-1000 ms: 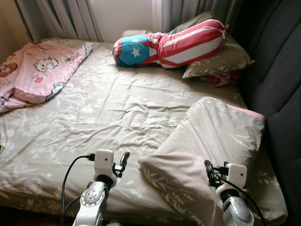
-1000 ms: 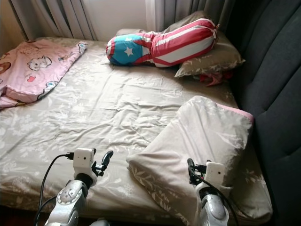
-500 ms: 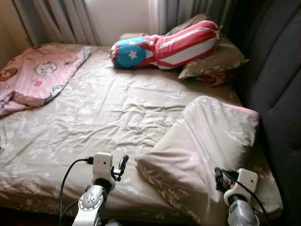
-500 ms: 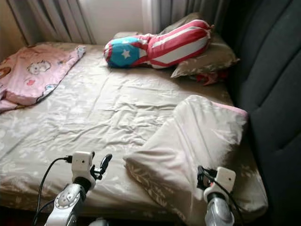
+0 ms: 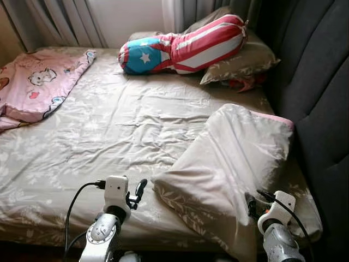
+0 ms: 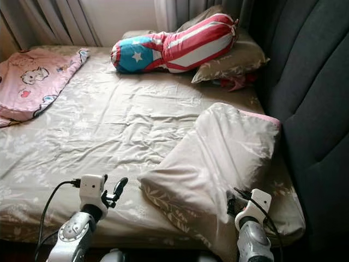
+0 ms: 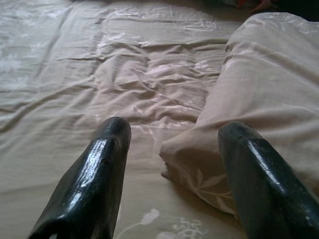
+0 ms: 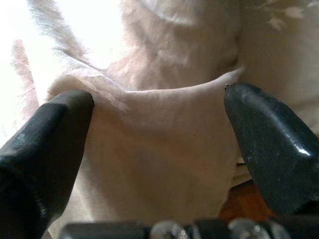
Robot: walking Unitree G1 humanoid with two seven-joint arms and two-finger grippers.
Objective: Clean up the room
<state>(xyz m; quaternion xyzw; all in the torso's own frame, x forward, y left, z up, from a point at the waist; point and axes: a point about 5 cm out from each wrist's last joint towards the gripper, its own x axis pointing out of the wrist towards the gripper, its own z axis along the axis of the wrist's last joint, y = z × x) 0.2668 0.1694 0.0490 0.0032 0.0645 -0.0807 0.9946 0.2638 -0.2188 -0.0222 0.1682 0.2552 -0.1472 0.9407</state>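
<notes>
Reaching over the near edge of the bed [image 5: 65, 147], the left tool [image 5: 137, 192] hangs well above the beige floral sheet [image 5: 136, 125], its two black fingers [image 7: 94, 169] spread apart with nothing between them; in the left wrist view the near corner of the folded duvet [image 5: 229, 158] lies just ahead of it on the sheet. The right tool [image 5: 252, 206] sits low at the bed's near right corner, pressed up against the hanging edge of that duvet. In the right wrist view its fingers [image 8: 269, 144] stand wide apart with the pale cloth bulging into the gap between them, not pinched. The duvet itself is a thick, beige, leaf-patterned fold lying on the right half of the bed, running from the near edge back toward the dark grey padded headboard [image 5: 322, 98], with a strip of pink showing along its far edge. Farther back on the left lies a pink blanket [image 5: 38, 82] printed with cartoon figures, bunched at the bed's left side. At the far end a long bolster [image 5: 180, 46] in red and white stripes, with a blue end bearing a white star, rests across a beige pillow [image 5: 240, 63]. A bit of red cloth [image 5: 240, 83] peeks out beneath that pillow. Grey curtains [image 5: 60, 22] hang behind the bed
</notes>
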